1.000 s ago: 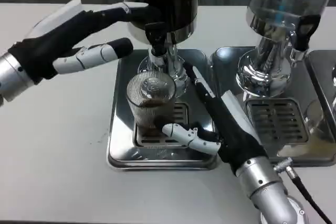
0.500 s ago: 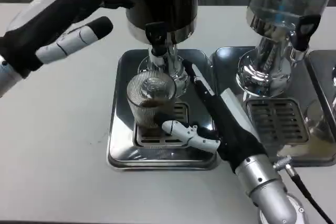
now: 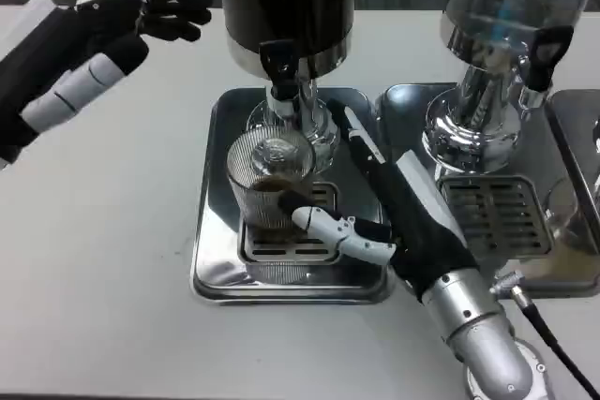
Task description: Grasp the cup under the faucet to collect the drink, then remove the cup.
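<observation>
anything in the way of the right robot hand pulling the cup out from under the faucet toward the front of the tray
Nothing visible blocks it. The right robot hand is open beside the cup, which stands on the drip tray below the faucet. The tray's front and the table beyond look bare. The left robot hand is off to the side.

Clear ribbed plastic cup point(image 3: 270, 178), glossy polished metal tray point(image 3: 212, 231) at frame centre, shiny chrome faucet point(image 3: 281, 91), matt white smooth worktop point(image 3: 94, 259), brushed silver forearm point(image 3: 473, 325) lower right.

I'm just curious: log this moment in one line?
right hand: open beside cup | cup: under faucet, some drink | left hand: open, raised
</observation>
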You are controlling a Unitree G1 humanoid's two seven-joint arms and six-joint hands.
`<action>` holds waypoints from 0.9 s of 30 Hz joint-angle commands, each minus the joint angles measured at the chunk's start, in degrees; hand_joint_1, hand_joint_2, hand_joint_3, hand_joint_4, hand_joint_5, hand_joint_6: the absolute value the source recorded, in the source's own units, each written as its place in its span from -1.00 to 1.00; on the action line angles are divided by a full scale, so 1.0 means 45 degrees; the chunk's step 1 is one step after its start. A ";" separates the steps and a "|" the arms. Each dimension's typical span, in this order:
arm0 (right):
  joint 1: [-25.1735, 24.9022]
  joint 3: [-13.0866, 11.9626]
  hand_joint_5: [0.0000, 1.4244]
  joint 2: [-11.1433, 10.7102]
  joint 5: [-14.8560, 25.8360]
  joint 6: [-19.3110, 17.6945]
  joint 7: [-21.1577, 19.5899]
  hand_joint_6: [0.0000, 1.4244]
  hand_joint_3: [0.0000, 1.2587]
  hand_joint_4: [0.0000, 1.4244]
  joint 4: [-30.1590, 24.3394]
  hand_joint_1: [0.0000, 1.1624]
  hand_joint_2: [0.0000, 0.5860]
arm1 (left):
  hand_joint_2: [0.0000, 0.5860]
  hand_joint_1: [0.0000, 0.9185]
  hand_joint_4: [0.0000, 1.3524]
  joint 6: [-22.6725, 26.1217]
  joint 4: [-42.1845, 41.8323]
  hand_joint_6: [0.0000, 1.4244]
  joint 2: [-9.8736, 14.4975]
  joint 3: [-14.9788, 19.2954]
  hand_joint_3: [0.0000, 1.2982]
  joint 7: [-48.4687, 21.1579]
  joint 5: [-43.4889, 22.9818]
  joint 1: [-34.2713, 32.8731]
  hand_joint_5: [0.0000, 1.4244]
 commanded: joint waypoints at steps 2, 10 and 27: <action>-0.0256 -0.0060 -1.00 -0.0043 0.0122 -0.0336 0.0131 -0.95 -1.00 -1.00 0.0347 -0.11 -0.36 | -0.54 -1.00 -0.59 -0.0064 -0.0757 -0.62 0.0451 0.0575 -0.58 0.0039 -0.0350 0.0973 -0.56; -0.0474 -0.0067 -1.00 -0.0085 0.0132 -0.0651 0.0182 -0.96 -1.00 -1.00 0.0862 -0.12 -0.36 | -0.55 -1.00 -0.61 -0.0243 -0.1127 -0.65 0.0649 0.1025 -0.59 0.0407 -0.0101 0.1990 -0.58; -0.1124 -0.0064 -1.00 0.0082 0.0122 -0.1165 0.0130 -0.97 -1.00 -1.00 0.2085 -0.11 -0.35 | -0.57 -1.00 -0.64 -0.0514 -0.1130 -0.70 0.1023 0.1280 -0.61 0.1267 0.0354 0.3674 -0.64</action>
